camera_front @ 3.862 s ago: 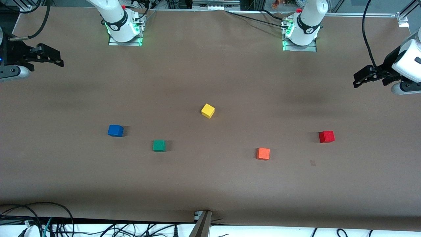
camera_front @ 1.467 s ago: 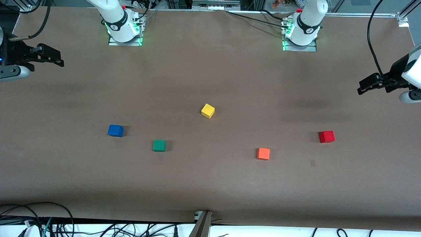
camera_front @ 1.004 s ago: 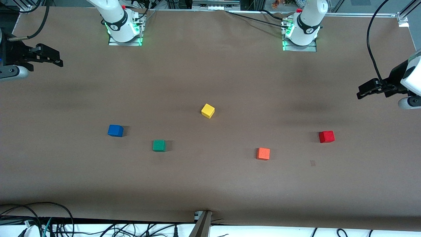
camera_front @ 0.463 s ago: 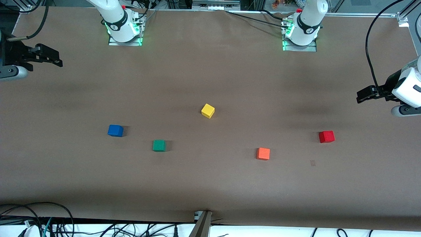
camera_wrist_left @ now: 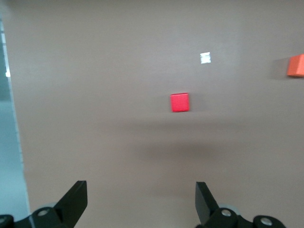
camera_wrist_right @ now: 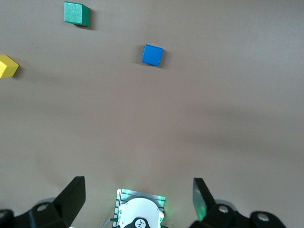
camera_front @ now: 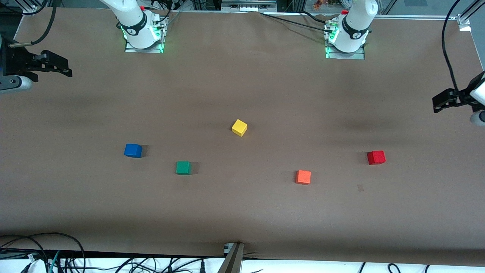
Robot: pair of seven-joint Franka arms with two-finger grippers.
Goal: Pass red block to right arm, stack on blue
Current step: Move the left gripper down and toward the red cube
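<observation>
Red block (camera_front: 376, 157) sits alone on the brown counter (camera_front: 242, 212) toward the left arm's end, untouched, with the orange cube (camera_front: 303, 177) a little nearer to the front camera and closer to the counter's middle, and a small pale patch (camera_front: 360, 187) on the counter between and slightly nearer than the two. The green cube (camera_front: 183, 167) lies toward the right arm's end at about the same depth as the orange one, the blue cube (camera_front: 133, 150) lies a bit farther from the camera and closer to the right arm's end, and the yellow cube (camera_front: 239, 127) stands farther still, near the middle, turned at an angle. All five cubes are well apart from one another. The left gripper (camera_front: 444, 103) hangs in the air over the counter's edge at the left arm's end, pointing nearly straight down, its fingers (camera_wrist_left: 73, 202) spread wide and holding nothing; its wrist camera looks down on the red block (camera_wrist_left: 180, 102) and the orange cube (camera_wrist_left: 296, 65). The right gripper (camera_front: 53, 65) waits over the edge at the right arm's end, fingers (camera_wrist_right: 71, 194) likewise spread and empty. No readable writing shows on the cubes; each white arm base (camera_front: 141, 28) carries only a small round dark emblem and a green glow.
</observation>
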